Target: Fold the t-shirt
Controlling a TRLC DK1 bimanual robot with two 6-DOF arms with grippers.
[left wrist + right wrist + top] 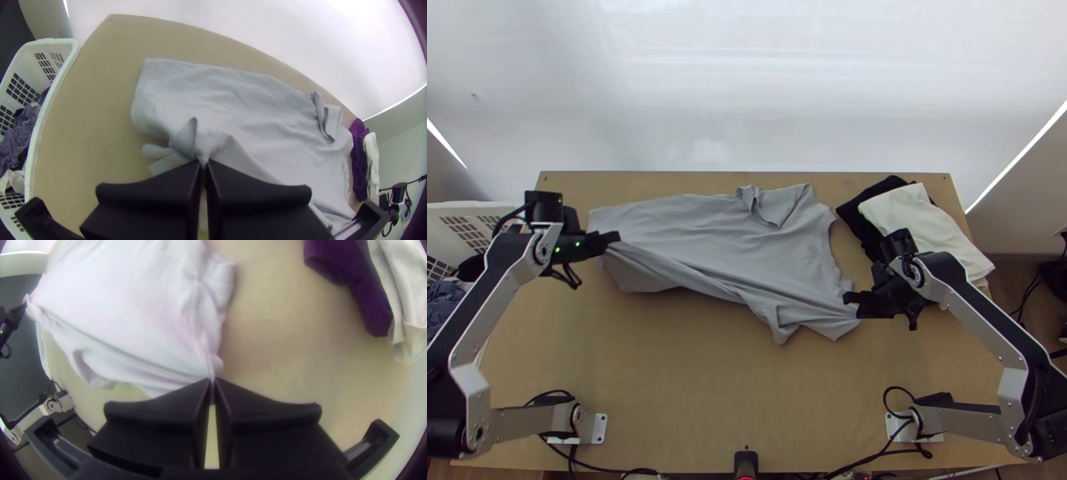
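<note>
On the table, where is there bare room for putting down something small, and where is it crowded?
The widest bare patch of the table lies between the grey t-shirt and the arms' bases. A narrower strip borders the shirt's far edge. The far right corner is crowded with dark and white cloths.

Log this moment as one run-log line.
left claw: shut on shirt, left end | right claw: shut on shirt, near right corner | shirt: spread, creased between claws | white cloth: on dark cloth, far right
</note>
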